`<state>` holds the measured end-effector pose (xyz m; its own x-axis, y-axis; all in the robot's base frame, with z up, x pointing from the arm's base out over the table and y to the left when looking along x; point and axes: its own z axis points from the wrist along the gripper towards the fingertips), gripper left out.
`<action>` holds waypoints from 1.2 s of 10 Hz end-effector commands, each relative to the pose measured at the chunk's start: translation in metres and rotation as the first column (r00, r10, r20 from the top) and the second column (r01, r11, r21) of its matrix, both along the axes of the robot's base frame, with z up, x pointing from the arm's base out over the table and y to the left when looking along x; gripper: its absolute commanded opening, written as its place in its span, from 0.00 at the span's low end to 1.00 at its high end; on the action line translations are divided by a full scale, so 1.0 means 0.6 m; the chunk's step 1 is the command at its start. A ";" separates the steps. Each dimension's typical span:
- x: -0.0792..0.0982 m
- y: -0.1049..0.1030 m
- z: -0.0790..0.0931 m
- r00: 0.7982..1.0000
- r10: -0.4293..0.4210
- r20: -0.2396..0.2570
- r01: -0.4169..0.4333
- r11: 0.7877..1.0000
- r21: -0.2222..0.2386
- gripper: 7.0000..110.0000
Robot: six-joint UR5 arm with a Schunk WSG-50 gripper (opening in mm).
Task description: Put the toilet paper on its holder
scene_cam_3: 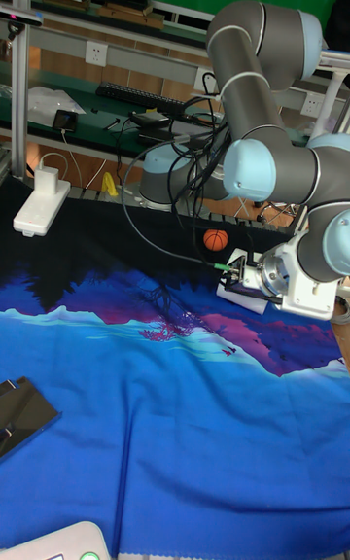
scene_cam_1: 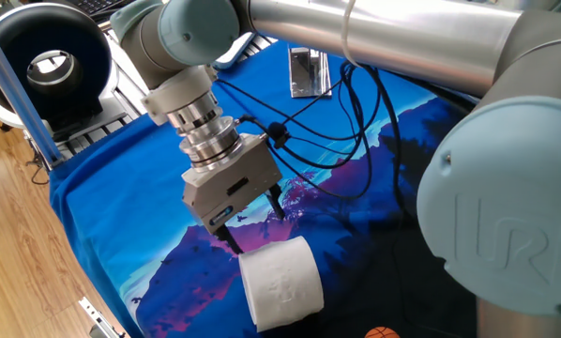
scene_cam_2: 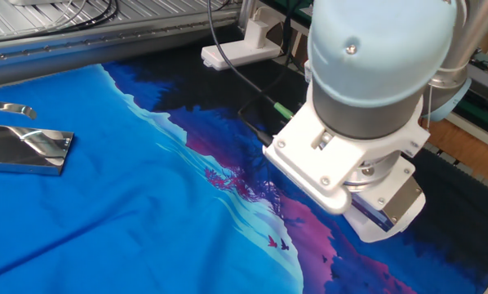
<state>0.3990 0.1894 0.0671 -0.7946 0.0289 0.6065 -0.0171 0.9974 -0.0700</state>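
The toilet paper, a plump white roll, lies on its side on the blue cloth near the front edge in one fixed view. My gripper hangs just above and behind it, open, with its two dark fingers spread over the roll's top edge and nothing between them. The holder, a shiny silver stand with a flat base, sits far back on the cloth, well away from the roll. It shows again as the holder at the left of the other fixed view. There the arm hides both the roll and the fingers.
A large black ring-shaped device stands off the table's far left corner. An orange ball lies by the front edge, right of the roll. Black cables trail from the wrist across the cloth. A white power strip rests at the back.
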 end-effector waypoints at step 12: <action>-0.026 0.047 -0.010 0.999 0.022 -0.049 -0.019 0.998 0.068 0.79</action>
